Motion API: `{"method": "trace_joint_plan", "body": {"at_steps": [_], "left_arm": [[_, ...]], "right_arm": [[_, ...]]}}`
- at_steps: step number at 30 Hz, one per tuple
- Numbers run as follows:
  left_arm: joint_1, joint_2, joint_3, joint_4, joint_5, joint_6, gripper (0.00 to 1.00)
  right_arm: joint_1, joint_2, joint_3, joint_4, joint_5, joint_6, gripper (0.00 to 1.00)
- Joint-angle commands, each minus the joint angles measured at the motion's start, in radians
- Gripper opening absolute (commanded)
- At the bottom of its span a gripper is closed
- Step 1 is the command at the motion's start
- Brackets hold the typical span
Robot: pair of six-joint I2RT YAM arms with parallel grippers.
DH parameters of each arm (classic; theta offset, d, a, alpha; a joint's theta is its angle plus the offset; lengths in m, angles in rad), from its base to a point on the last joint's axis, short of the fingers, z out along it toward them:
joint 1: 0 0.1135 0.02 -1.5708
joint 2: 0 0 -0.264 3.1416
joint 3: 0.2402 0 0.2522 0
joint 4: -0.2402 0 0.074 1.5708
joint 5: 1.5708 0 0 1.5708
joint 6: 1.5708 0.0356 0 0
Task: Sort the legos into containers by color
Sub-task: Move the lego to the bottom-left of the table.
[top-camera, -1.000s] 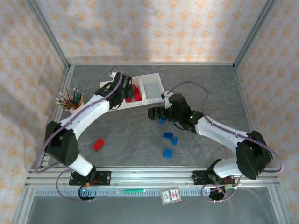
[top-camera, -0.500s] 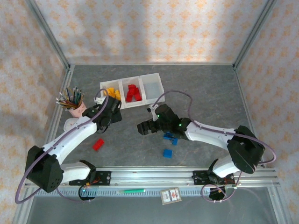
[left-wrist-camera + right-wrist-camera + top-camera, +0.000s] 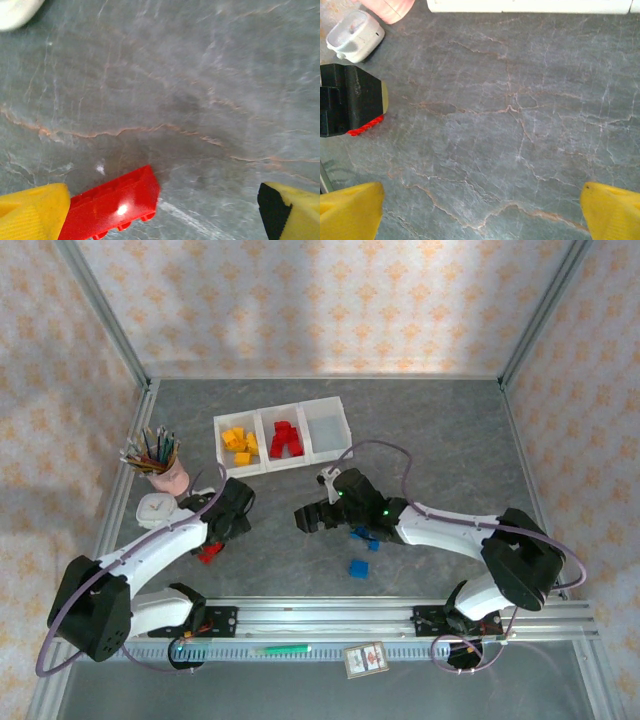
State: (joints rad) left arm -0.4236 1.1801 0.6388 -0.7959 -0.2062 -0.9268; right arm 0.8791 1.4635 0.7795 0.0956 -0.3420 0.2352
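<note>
Left fingers (image 3: 30, 210) stood wide, holding nothing, with a red lego (image 3: 112, 207) between them, well short of the containers (image 3: 325, 430). I judged them not yet lined up for a pinch. Right fingers (image 3: 350, 210) gaped wide, empty.

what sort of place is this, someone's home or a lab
Probably a robotics lab test cell, not a home: a left arm and right arm bolted to a metal rail, an aluminium frame around the grey tabletop, patterned backdrop sheets as walls.

place: robot lab cell | signs: aluminium frame (image 3: 100, 310); patterned wall panels (image 3: 320, 300); mounting rail (image 3: 330, 615); stone-look tabletop (image 3: 450, 420)
</note>
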Motion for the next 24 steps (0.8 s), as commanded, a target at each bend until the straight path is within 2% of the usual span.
{"method": "trace_joint_plan", "body": {"at_steps": [1,5,9,16,19,24], "left_arm": [[0.008,-0.004,-0.034,0.027,0.012,-0.065,1.0],[0.008,0.009,-0.049,0.031,-0.001,-0.086,1.0],[0.002,0.014,-0.066,0.084,0.103,-0.07,1.0],[-0.143,0.007,0.004,0.095,0.229,-0.106,0.99],[-0.191,0.005,0.025,0.085,0.23,-0.132,0.99],[-0.204,0.021,0.054,-0.064,0.118,-0.134,1.0]], "right_arm": [[0.006,-0.008,-0.008,0.024,-0.009,0.002,1.0],[0.006,-0.018,-0.017,0.024,-0.004,-0.007,1.0],[0.005,-0.023,-0.02,0.023,0.003,-0.011,1.0],[0.005,-0.017,-0.016,0.024,0.008,-0.007,1.0],[0.005,-0.012,-0.012,0.022,0.006,-0.002,1.0],[0.005,-0.008,-0.011,0.021,0.003,0.004,1.0]]}}
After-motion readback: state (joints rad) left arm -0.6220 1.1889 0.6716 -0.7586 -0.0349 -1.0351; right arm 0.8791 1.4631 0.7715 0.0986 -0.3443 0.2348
